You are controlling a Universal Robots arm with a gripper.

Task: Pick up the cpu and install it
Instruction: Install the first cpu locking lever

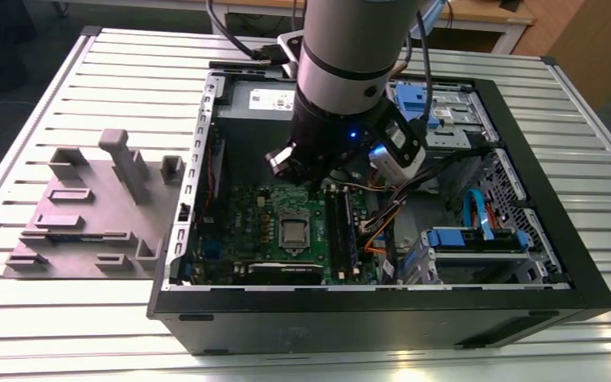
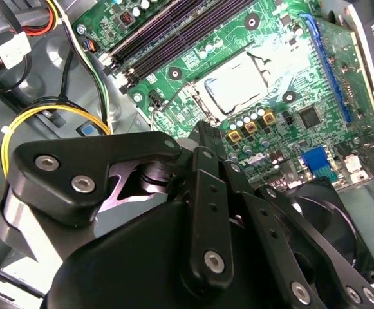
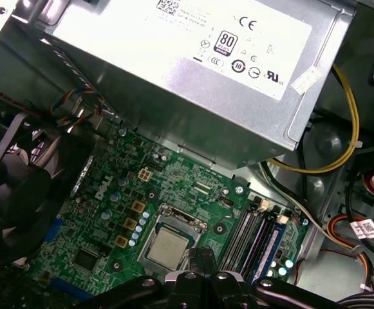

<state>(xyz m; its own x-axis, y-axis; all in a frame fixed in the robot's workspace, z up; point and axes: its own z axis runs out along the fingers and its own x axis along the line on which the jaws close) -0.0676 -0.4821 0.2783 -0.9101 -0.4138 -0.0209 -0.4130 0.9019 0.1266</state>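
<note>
**CPU lies in the socket, tool just above**

The small flat square cpu with its silvery-grey metal top (image 3: 168,247) lies in the dark metal-framed socket (image 2: 220,78) on the green motherboard (image 1: 252,208), inside the open black computer case (image 1: 560,263) on the slatted table (image 1: 40,318). The black tool (image 3: 203,261) hangs close over it; its tips look narrowly set and probably empty, though linkage hides them. Seating well means the chip lying flat and square, corners matched to the frame.

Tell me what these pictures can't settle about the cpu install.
- Whether the cpu is fully seated in its socket: too small in the exterior view, glare in the second wrist view.
- The hand's fingertips: in both wrist views its own linkage covers them.
</note>
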